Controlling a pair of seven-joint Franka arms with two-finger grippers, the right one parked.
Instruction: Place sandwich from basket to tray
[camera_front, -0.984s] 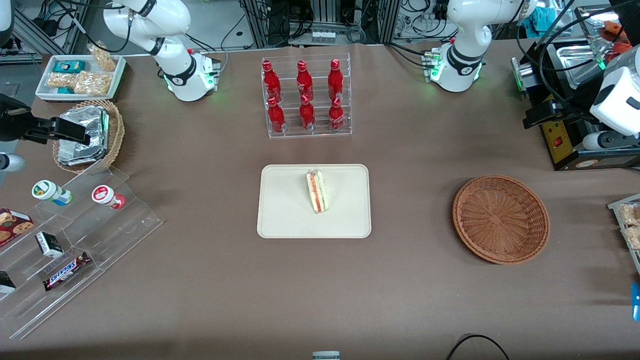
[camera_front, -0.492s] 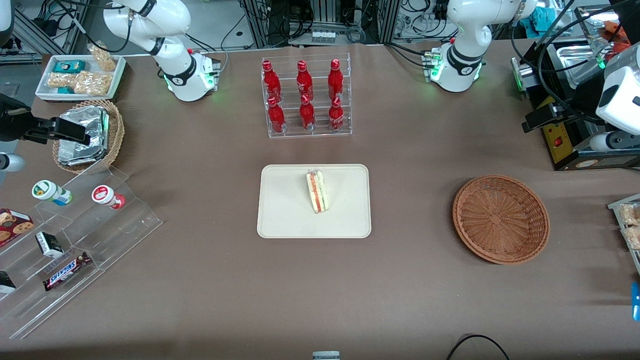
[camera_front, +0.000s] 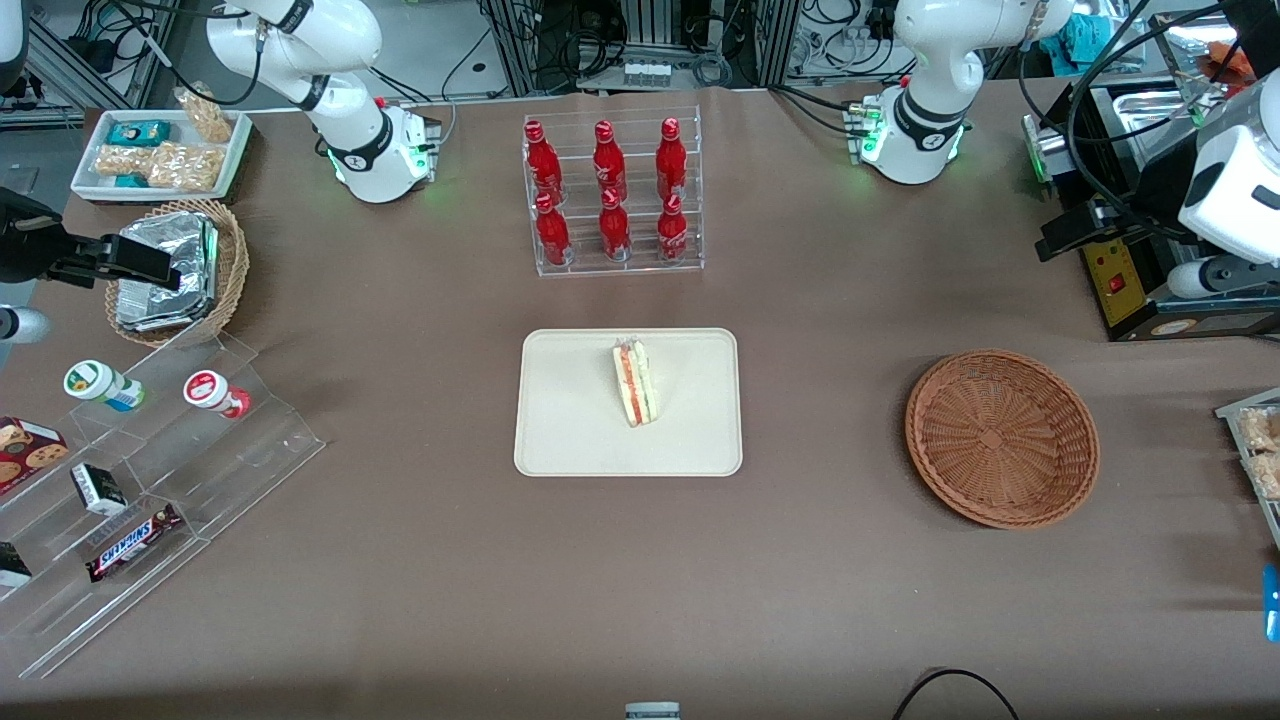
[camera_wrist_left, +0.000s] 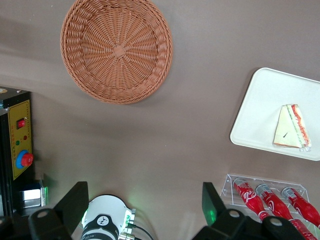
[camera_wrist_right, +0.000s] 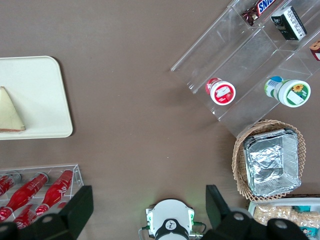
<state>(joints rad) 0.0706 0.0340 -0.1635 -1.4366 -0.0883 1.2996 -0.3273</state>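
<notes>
The sandwich (camera_front: 634, 383) (camera_wrist_left: 290, 127) (camera_wrist_right: 9, 112), a pale bread wedge with red, orange and green layers, lies on the cream tray (camera_front: 580, 430) (camera_wrist_left: 260, 115) (camera_wrist_right: 40, 95) in the middle of the table. The wide reddish-brown basket (camera_front: 1001, 437) (camera_wrist_left: 116, 49) stands toward the working arm's end and holds nothing. My left gripper (camera_front: 1062, 238) (camera_wrist_left: 144, 197) hangs high above the table edge at that end, farther from the front camera than the basket and well apart from the tray. It is open with nothing between its fingers.
A clear rack of red bottles (camera_front: 612, 195) (camera_wrist_left: 270, 197) stands farther from the front camera than the tray. A black and yellow control box (camera_front: 1115, 285) (camera_wrist_left: 17, 145) sits under the gripper. A stepped acrylic shelf (camera_front: 150, 480) and a foil-filled tan basket (camera_front: 175, 270) are toward the parked arm's end.
The left arm's wrist has shifted slightly toward the table's middle with the gripper still open. Sandwich, tray and basket have not moved.
</notes>
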